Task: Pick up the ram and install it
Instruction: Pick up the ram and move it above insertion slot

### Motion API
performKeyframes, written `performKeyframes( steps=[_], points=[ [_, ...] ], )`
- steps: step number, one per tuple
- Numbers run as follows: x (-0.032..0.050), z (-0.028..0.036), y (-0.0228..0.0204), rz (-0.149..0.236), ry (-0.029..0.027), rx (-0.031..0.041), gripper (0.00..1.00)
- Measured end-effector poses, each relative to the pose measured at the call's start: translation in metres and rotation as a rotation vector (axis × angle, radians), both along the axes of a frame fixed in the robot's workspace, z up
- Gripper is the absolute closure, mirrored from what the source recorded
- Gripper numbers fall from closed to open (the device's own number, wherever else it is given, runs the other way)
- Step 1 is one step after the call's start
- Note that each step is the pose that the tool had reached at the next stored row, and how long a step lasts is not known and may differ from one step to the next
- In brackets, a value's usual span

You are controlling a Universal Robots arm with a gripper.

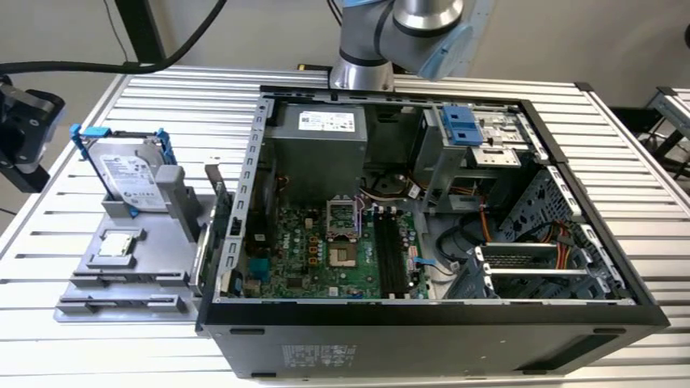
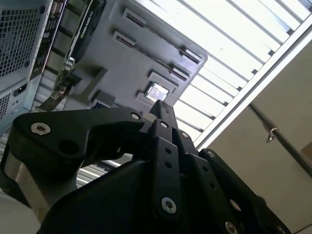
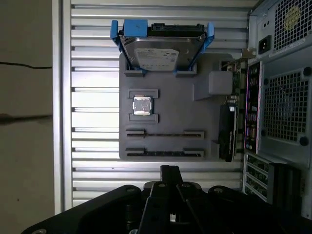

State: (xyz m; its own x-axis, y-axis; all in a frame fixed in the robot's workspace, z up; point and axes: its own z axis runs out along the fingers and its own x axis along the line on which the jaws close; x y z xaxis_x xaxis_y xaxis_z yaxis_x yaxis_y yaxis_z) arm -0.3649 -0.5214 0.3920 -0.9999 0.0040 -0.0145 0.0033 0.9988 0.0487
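Observation:
The ram shows as a thin dark strip standing on edge in a long slot holder (image 3: 165,152) of the grey fixture (image 3: 170,117), with a like strip in the holder beside it (image 3: 165,133). In the exterior view these holders (image 1: 119,305) sit at the fixture's near end. My gripper (image 3: 170,168) hovers high above the table, apart from the ram, its fingers pressed together with nothing between them. In the second wrist view the gripper (image 2: 163,105) points toward the fixture. The motherboard's long black memory slots (image 1: 393,252) lie inside the open computer case (image 1: 431,311).
A silver hard drive in a blue frame (image 1: 128,171) stands on the fixture's far end, and a small square processor chip (image 3: 142,105) lies mid-fixture. The case wall rises right beside the fixture. A black device with a cable (image 1: 22,121) is at the exterior view's left edge.

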Motion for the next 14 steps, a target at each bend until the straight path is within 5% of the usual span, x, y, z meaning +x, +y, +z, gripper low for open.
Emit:
performKeyframes(
  steps=[14],
  points=[
    [0.0,0.0,0.0,0.002,0.0119,0.0,1.0]
  ],
)
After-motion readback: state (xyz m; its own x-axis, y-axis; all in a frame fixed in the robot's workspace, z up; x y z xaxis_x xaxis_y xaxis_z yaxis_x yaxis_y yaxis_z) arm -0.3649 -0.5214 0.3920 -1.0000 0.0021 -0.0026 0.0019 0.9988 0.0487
